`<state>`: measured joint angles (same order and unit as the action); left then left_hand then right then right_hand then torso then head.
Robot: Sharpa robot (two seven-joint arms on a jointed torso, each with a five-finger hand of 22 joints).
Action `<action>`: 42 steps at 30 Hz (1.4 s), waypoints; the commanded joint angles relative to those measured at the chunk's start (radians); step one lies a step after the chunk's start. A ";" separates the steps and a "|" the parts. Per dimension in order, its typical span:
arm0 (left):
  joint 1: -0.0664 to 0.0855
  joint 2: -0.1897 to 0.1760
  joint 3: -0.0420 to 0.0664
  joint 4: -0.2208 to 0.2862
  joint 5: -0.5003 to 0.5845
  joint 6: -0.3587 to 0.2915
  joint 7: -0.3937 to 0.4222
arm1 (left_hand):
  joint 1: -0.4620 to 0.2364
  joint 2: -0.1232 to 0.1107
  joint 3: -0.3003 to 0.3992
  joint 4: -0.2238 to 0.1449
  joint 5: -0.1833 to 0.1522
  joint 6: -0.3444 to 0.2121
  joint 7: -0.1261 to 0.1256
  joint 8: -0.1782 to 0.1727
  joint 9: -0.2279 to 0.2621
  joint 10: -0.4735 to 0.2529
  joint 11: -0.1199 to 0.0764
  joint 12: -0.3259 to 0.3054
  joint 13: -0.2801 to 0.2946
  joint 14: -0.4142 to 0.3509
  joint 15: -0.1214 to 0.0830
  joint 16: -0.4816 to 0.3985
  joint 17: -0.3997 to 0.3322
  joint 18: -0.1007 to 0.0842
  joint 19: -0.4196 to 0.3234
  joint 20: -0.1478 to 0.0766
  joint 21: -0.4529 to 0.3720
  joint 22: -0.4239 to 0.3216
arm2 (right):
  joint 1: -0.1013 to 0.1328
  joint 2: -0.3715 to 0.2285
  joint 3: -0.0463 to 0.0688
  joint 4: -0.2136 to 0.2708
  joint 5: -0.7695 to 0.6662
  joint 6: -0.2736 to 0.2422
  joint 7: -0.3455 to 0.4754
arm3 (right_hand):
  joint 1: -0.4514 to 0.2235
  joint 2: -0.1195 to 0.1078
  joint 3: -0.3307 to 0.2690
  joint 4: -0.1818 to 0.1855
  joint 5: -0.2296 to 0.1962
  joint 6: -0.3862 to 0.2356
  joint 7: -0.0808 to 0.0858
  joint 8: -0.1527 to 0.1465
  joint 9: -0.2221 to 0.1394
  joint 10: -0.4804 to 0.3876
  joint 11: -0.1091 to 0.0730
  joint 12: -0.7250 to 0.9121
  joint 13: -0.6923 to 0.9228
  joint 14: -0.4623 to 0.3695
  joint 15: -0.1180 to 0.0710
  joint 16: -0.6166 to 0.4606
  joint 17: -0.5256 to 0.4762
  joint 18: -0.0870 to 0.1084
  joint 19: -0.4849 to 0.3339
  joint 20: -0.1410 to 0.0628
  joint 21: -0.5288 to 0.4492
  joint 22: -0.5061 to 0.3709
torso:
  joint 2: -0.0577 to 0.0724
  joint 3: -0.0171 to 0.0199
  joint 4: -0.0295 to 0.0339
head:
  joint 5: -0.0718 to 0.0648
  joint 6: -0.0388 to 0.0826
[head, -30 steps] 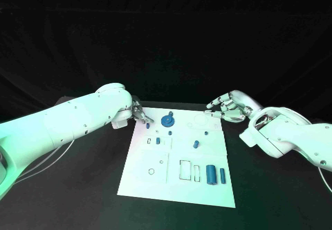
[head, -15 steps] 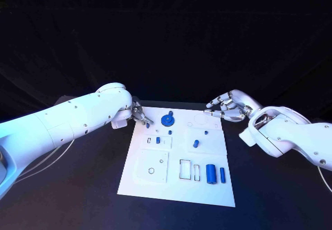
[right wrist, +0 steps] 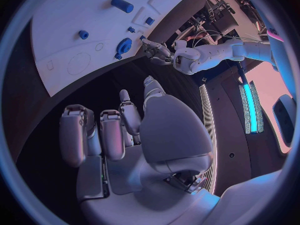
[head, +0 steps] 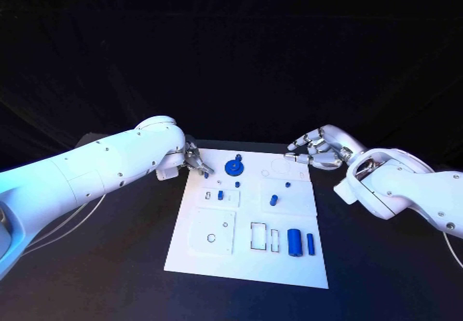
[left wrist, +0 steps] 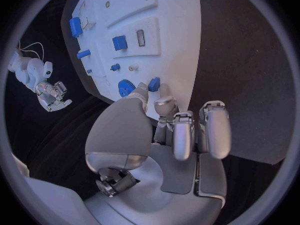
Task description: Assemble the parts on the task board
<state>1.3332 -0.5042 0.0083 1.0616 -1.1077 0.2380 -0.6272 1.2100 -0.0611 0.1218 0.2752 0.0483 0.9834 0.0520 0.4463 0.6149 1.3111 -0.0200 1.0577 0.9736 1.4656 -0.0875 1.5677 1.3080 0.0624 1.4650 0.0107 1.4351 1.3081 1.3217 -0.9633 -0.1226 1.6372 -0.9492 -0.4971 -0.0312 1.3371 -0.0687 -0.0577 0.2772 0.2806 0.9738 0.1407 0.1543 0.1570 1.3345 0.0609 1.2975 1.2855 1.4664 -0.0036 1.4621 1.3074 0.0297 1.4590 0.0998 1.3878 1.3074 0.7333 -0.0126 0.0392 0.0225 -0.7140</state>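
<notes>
We are poised beside a small blue peg (left wrist: 154, 84) with our left hand (head: 193, 160) at the task board (head: 217, 257)'s far corner, for seating; our right hand (head: 318, 150) is hanging empty, fingers loosely spread, beside the board.

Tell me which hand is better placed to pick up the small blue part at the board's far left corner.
Left, probably. The left hand has its fingertips right at that small blue part on the task board. The right hand hovers open off the board's far right corner.

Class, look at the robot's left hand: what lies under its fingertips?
The left hand is at the task board's far corner, fingertips beside a small blue part. It is not gripping it.
</notes>
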 commanded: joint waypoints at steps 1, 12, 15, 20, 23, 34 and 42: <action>-0.001 0.002 0.000 -0.001 0.021 0.008 0.015 | 0.017 0.012 0.005 -0.010 0.004 0.004 0.001 -0.005 -0.003 -0.005 0.001 0.001 -0.003 0.105 0.009 0.003 0.263 -0.011 0.006 0.007 0.003 0.022 | -0.001 0.001 0.000 0.000 -0.003 0.013 0.011 | -0.008 0.001 -0.004 0.000 0.007 -0.006 0.001 0.005 0.001 0.000 -0.001 -0.003 0.001 0.061 -0.009 -0.003 0.082 0.017 -0.003 -0.004 -0.003 0.150 | -0.001 0.0003 0.0007 | -0.001 -0.002; -0.001 0.001 0.000 -0.002 0.043 0.015 0.026 | 0.124 0.065 0.071 -0.062 0.005 -0.008 0.000 -0.031 -0.023 -0.017 -0.001 -0.013 -0.017 0.105 0.007 0.003 0.263 -0.010 0.003 0.007 0.000 0.019 | -0.001 0.002 0.000 -0.001 -0.003 0.015 0.011 | -0.006 0.003 -0.004 -0.001 0.009 -0.006 0.001 0.006 0.001 0.001 -0.001 -0.002 0.002 0.061 -0.009 -0.003 0.082 0.017 -0.002 -0.004 -0.003 0.150 | 0.000 0.0001 0.0003 | 0.002 -0.003; -0.001 0.000 0.000 -0.002 0.056 0.017 0.028 | 0.171 0.073 0.121 -0.092 0.005 -0.013 0.000 -0.041 -0.030 -0.023 -0.002 -0.020 -0.022 0.105 0.005 0.003 0.263 -0.010 0.002 0.006 0.000 0.019 | -0.001 0.002 0.000 -0.001 -0.003 0.015 0.010 | -0.006 0.003 -0.004 -0.001 0.009 -0.006 0.001 0.006 0.001 0.001 -0.001 -0.002 0.002 0.061 -0.009 -0.003 0.082 0.017 -0.002 -0.004 -0.003 0.150 | -0.001 0.0003 0.0006 | 0.002 -0.004; -0.001 -0.004 0.000 -0.002 0.075 0.021 0.030 | 0.201 0.053 0.254 -0.141 0.005 -0.016 0.007 -0.049 -0.035 -0.021 0.005 -0.030 -0.032 0.105 0.011 0.003 0.263 -0.010 0.002 0.009 0.000 0.021 | -0.001 0.002 0.000 -0.002 -0.003 0.016 0.010 | -0.006 0.004 -0.004 -0.001 0.010 -0.006 0.001 0.006 0.001 0.001 -0.001 -0.002 0.002 0.061 -0.009 -0.004 0.082 0.017 -0.003 -0.004 -0.004 0.150 | -0.001 0.0003 0.0011 | 0.004 -0.004; -0.001 -0.012 0.000 0.004 0.091 0.016 0.028 | 0.141 0.005 0.375 -0.160 0.004 -0.012 0.008 -0.043 -0.028 -0.012 0.007 -0.032 -0.038 0.105 0.015 0.003 0.263 -0.010 0.002 0.014 -0.001 0.022 | -0.001 0.002 0.000 -0.003 -0.003 0.016 0.010 | -0.005 0.004 -0.004 -0.001 0.012 -0.006 0.001 0.007 0.001 0.002 -0.001 -0.001 0.002 0.061 -0.009 -0.003 0.082 0.017 -0.003 -0.004 -0.003 0.150 | -0.002 0.0005 0.0006 | 0.006 -0.004; 0.000 -0.087 0.000 0.096 0.170 -0.018 0.007 | 0.088 -0.017 0.409 -0.162 0.004 -0.004 0.004 -0.034 -0.022 -0.003 0.001 -0.021 -0.029 0.105 0.010 0.003 0.263 -0.009 0.001 0.011 -0.002 0.020 | -0.001 0.000 0.000 -0.005 -0.002 0.016 0.008 | -0.005 0.005 -0.005 -0.002 0.014 -0.006 0.001 0.007 0.002 0.002 -0.001 -0.001 0.003 0.061 -0.009 -0.004 0.081 0.017 -0.002 -0.004 -0.003 0.150 | -0.005 0.0033 0.0047 | 0.005 -0.004; 0.000 -0.161 0.000 0.224 0.199 -0.077 0.000 | 0.057 -0.030 0.424 -0.164 0.004 0.009 -0.003 -0.027 -0.019 0.010 -0.004 -0.004 -0.014 0.105 0.006 0.003 0.263 -0.010 0.005 0.008 0.002 0.027 | -0.002 0.000 -0.001 -0.008 -0.002 0.016 0.008 | -0.005 0.005 -0.005 -0.002 0.014 -0.006 0.001 0.007 0.002 0.002 -0.001 -0.001 0.003 0.061 -0.009 -0.004 0.081 0.017 -0.002 -0.004 -0.003 0.150 | -0.006 0.0038 0.0069 | 0.009 -0.006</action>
<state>1.3327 -0.6627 0.0077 1.2696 -0.9472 0.2049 -0.6215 1.2720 -0.0922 0.5212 0.1303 0.0513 0.9725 0.0625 0.4141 0.5938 1.3126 -0.0244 1.0500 0.9583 1.4642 -0.0740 1.5677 1.3075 0.0623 1.4669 0.0197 1.4351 1.3076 1.3214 -0.9637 -0.1229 1.6300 -0.9477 -0.4932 -0.0296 1.3371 -0.0687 -0.0576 0.2772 0.2923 0.9738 0.1407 0.1543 0.1573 1.3345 0.0609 1.2975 1.2875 1.4665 -0.0036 1.4621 1.3081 0.0298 1.4590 0.0998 1.3879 1.3078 0.7273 -0.0083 0.0451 0.0302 -0.7191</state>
